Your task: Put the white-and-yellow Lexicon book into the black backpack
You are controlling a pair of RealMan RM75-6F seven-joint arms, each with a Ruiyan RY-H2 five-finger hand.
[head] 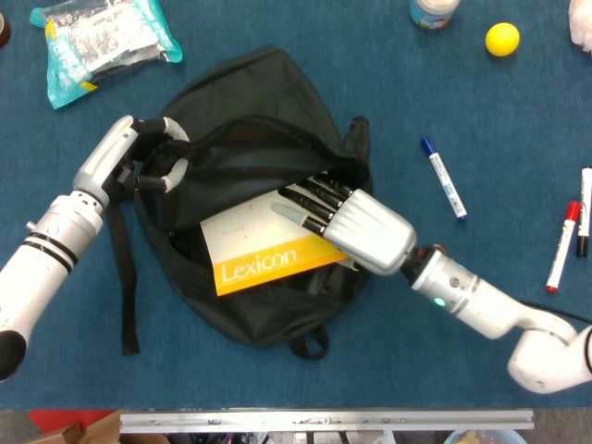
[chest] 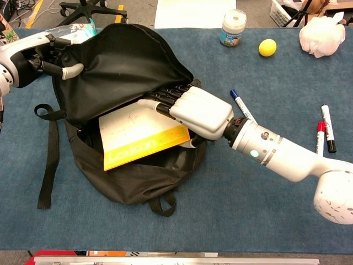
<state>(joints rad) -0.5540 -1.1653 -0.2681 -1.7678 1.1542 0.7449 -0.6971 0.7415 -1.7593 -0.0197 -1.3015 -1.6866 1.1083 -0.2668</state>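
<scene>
Inside backpack (head: 259,102) mouth, Lexicon book (head: 264,250) flat, spine lower-left to upper-right

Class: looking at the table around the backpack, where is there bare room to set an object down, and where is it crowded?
Bare table lies in front of the black backpack, and between the blue marker and the red marker. Crowded: the backpack mouth, with the Lexicon book and right hand.
</scene>
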